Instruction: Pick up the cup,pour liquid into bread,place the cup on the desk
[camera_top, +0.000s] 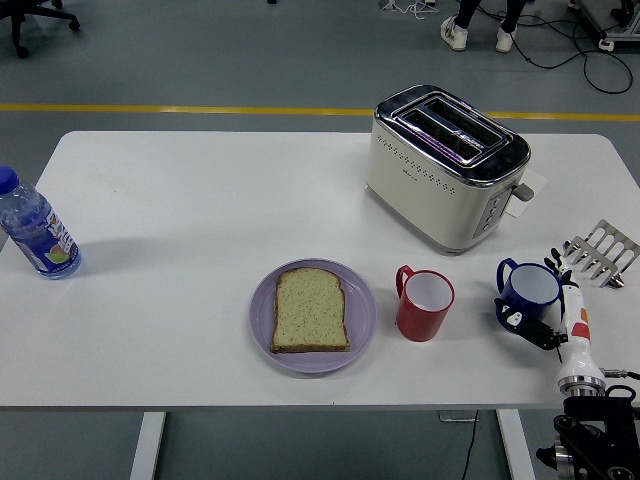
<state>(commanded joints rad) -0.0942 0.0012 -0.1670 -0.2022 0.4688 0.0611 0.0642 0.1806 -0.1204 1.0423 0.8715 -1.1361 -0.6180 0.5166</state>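
Note:
A blue cup (528, 286) with one handle stands on the white table (180, 200) at the right. My right hand (541, 298) reaches in from the lower right corner and is wrapped around it, thumb on the near side and fingertips (555, 262) at the far right side. A red cup (426, 304) stands to the left of the blue one, empty as far as I can see. One slice of bread (311, 309) lies on a purple plate (362, 300) left of the red cup. My left arm is out of sight.
A cream and chrome toaster (445, 165) stands behind the cups. There is a metal rack (602, 253) at the right edge, just behind my hand. At the far left edge stands a water bottle (38, 229). A person's feet show at the top.

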